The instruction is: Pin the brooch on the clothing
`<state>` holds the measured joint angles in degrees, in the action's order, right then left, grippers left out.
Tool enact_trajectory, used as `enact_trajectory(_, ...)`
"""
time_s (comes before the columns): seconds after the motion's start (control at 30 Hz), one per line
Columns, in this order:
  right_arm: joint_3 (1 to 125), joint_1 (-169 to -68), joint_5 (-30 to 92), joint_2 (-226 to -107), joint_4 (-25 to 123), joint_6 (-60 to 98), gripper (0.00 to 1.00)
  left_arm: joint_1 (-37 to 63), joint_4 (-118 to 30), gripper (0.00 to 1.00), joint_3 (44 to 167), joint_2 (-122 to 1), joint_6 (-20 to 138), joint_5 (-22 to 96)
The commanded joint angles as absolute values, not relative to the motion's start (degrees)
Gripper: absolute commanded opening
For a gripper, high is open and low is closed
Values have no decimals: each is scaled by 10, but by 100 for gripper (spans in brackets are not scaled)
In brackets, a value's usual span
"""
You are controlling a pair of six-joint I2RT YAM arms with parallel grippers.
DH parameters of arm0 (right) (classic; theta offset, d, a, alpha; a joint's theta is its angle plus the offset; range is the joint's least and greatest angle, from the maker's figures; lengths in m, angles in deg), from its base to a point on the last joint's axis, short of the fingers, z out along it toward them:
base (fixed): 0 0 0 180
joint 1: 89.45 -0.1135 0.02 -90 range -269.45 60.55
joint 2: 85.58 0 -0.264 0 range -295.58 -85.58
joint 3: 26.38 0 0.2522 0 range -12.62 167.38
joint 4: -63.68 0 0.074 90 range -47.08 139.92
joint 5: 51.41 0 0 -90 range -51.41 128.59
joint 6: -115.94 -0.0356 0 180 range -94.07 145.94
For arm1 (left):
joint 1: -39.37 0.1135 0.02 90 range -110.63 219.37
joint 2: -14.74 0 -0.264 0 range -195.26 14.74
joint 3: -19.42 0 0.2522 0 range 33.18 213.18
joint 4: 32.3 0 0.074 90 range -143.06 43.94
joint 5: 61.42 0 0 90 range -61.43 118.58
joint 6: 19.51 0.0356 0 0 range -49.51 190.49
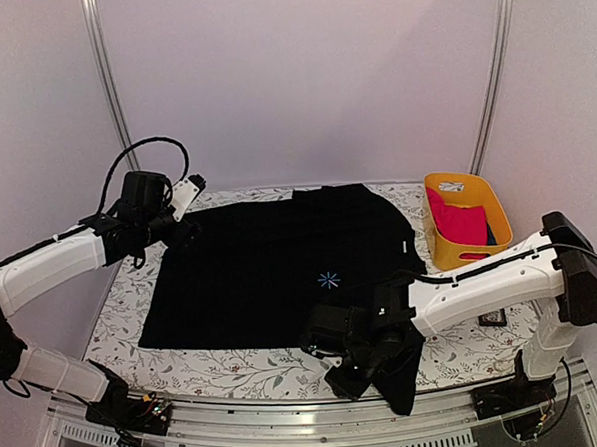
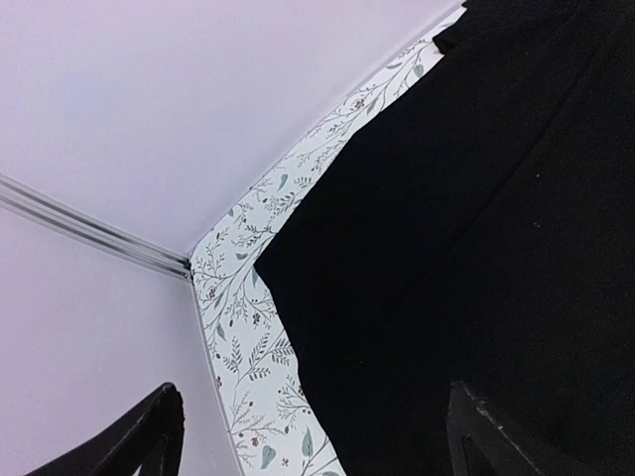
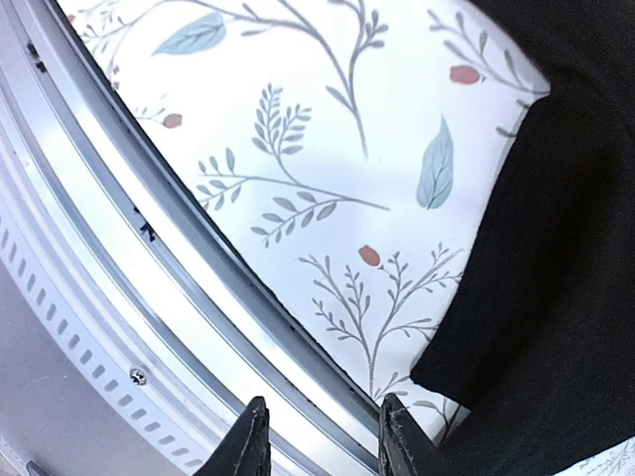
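Observation:
The black long-sleeved shirt lies spread flat on the table, with its light-blue asterisk print on the chest. The brooch shows in no view. My left gripper hovers over the shirt's far left corner; in the left wrist view it is wide open and empty above the shirt. My right gripper is at the table's front edge beside a bunched sleeve. In the right wrist view it is open with a narrow gap and empty, with shirt fabric to its right.
A yellow basket holding a bright pink garment stands at the back right. A small black square frame lies by the right arm. The table's metal front rail runs under the right gripper. The flowered tablecloth meets the wall at the left.

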<state>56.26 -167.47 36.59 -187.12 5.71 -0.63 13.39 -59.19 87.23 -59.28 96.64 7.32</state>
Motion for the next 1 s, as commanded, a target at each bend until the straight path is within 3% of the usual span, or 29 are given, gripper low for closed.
enact_trajectory(0.0, 558, -1678, 380, -1895, 38, -53, 36, 131, -583, 92, 867, -593, 958, 94)
enact_trajectory(0.4, 547, -1677, 443, -1940, 5, -56, 35, 131, -582, 92, 864, -595, 963, 111)
enact_trajectory(0.63, 537, -1672, 443, -1959, 26, -43, 21, 130, -582, 92, 864, -598, 966, 115)
enact_trajectory(0.77, 552, -1672, 438, -1970, 28, -27, 0, 130, -582, 92, 864, -597, 967, 115)
enact_trajectory(0.97, 575, -1672, 359, -1963, 62, 15, 0, 131, -582, 92, 863, -597, 969, 116)
